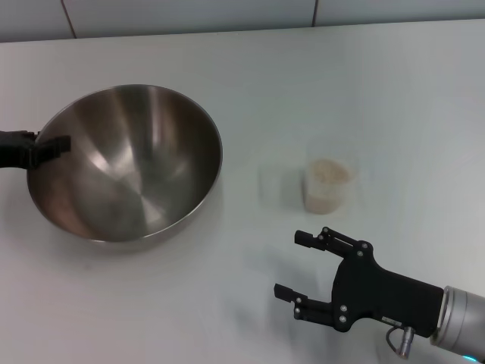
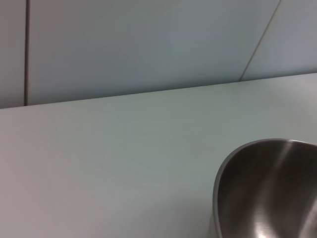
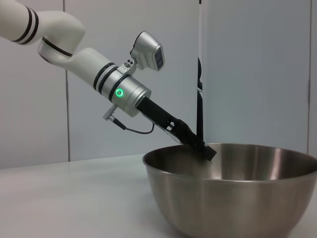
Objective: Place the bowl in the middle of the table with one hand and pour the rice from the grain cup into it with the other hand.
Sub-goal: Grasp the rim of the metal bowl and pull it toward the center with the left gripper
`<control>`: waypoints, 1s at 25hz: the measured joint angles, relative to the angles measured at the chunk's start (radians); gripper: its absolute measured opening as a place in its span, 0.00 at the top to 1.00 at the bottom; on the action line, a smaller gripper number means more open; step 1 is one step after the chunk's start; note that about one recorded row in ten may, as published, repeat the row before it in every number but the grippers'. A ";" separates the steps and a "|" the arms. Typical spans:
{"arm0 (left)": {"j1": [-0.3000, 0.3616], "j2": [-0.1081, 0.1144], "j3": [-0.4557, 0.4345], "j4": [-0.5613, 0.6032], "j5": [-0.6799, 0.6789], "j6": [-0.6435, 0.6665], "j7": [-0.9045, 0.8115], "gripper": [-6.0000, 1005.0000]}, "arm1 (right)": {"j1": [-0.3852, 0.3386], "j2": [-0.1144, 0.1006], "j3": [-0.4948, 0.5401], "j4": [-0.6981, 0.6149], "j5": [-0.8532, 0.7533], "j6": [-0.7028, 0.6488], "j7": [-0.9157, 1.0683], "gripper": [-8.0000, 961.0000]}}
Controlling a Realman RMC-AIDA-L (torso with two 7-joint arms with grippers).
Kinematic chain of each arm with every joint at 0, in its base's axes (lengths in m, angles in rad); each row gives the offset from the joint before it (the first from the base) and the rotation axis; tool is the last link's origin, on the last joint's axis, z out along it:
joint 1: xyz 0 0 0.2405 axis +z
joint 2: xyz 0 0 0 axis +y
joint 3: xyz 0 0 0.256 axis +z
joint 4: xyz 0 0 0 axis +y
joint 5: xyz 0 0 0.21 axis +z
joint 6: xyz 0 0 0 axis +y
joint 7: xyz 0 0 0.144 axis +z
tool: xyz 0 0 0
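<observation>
Nearest the camera, by the front edge of the table (image 1: 227, 318) toward its right corner, the right gripper (image 1: 303, 265) is seen with its fingers spread wide and nothing between them. It is held just short of the grain cup (image 1: 327, 186), which stands upright right of the table's centre with the rice (image 1: 327, 171) heaped inside as a pale mass.

At the left edge, the bowl (image 1: 125, 163) is being closed on at its rim by the left gripper (image 1: 44, 148), one finger being laid inside the wall; in the right wrist view the same still-open fingers are shown at the bowl's rim (image 3: 233, 148). The bowl appears slightly tipped in the head view, though whether it is lifted off the surface cannot be told.

The step in hand is judged to be the grasping of the bowl. It would best be drawn toward the middle of the table and set down flat, with enough room left beside the cup that it is not knocked. The rim should be released only once the bowl is steady. Meanwhile the cup should be approached level by the right gripper and closed on at mid-height.

One bowl, one cup, one heap of rice and two grippers are counted.
</observation>
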 joint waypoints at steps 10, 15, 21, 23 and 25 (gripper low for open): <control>-0.010 0.000 -0.001 0.000 0.000 -0.013 -0.028 0.85 | 0.001 0.000 0.003 0.002 0.002 0.001 -0.007 0.18; -0.013 0.000 -0.002 0.000 -0.003 -0.013 -0.036 0.93 | 0.001 0.000 0.003 0.002 0.002 0.001 -0.008 0.18; -0.017 0.000 -0.008 -0.001 -0.008 -0.013 -0.045 0.96 | 0.001 0.000 0.002 0.002 0.002 0.001 -0.008 0.18; -0.019 0.001 -0.008 -0.001 -0.009 -0.011 -0.051 0.96 | 0.001 0.000 0.001 0.003 0.002 0.001 -0.008 0.18; -0.020 0.001 -0.009 -0.001 -0.012 -0.009 -0.052 0.96 | 0.001 0.000 0.001 0.003 0.002 0.001 -0.008 0.18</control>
